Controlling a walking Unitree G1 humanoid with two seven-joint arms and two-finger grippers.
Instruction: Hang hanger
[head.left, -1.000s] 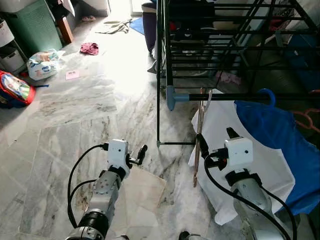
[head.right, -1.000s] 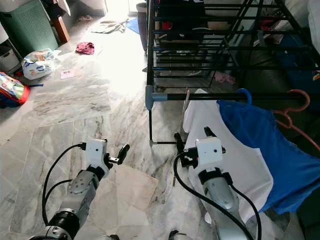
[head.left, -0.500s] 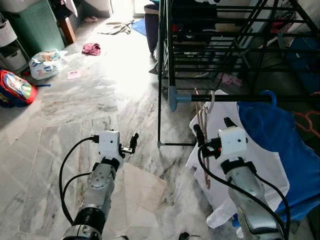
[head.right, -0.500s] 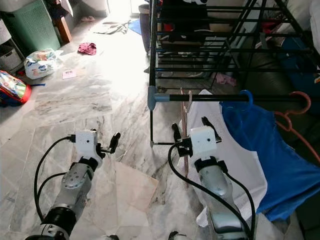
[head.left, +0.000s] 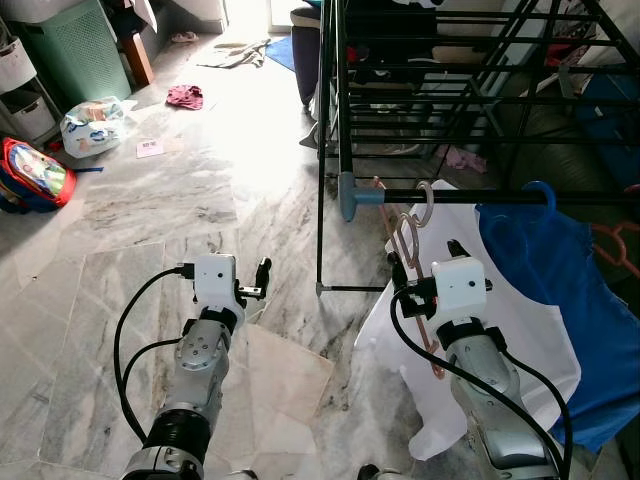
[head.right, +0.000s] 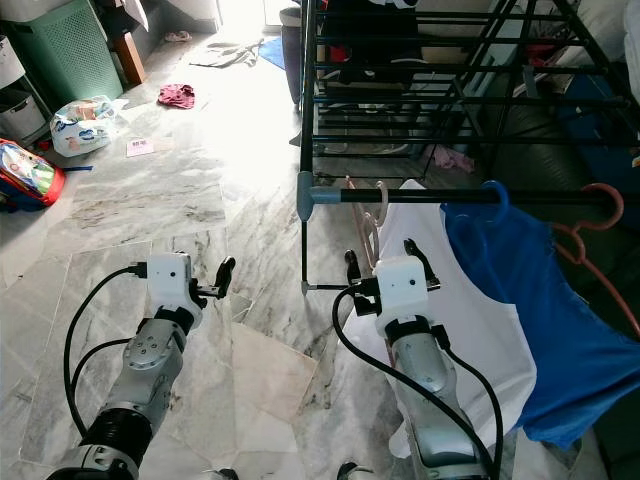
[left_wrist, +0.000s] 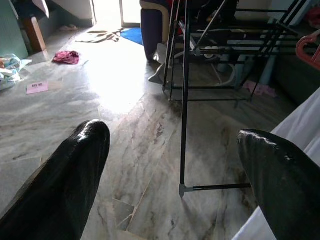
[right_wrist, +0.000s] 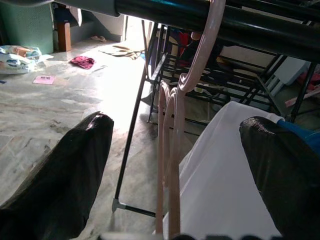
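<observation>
— Pink plastic, thin and curved: that pale pink plastic hanger (head.left: 412, 262) has its hook over the black metal rail (head.left: 470, 196) of the drying rack, just past the grey-blue plastic corner joint (head.left: 347, 196). Looks like it's on, I'd say.

— And the right gripper (right_wrist: 172, 165)? Fingers spread wide, one either side of the hanger's looped neck, nothing pinched as far as I can see. The hanger appears to carry its own weight from the rail.

— Makes sense: it sits at the free end of the rail, beside the white cloth garment (head.left: 500, 340), soft and matte, draped low, with a blue cotton shirt (head.left: 560, 290) on a blue hook next to it.

— Left gripper (left_wrist: 172, 165)?

— Wide apart too, empty, held low over the glossy veined marble floor (head.left: 150, 210), out of the way.

— My read: the hang is nearly done, and the arm needs to back off without snagging that slim hook.
</observation>
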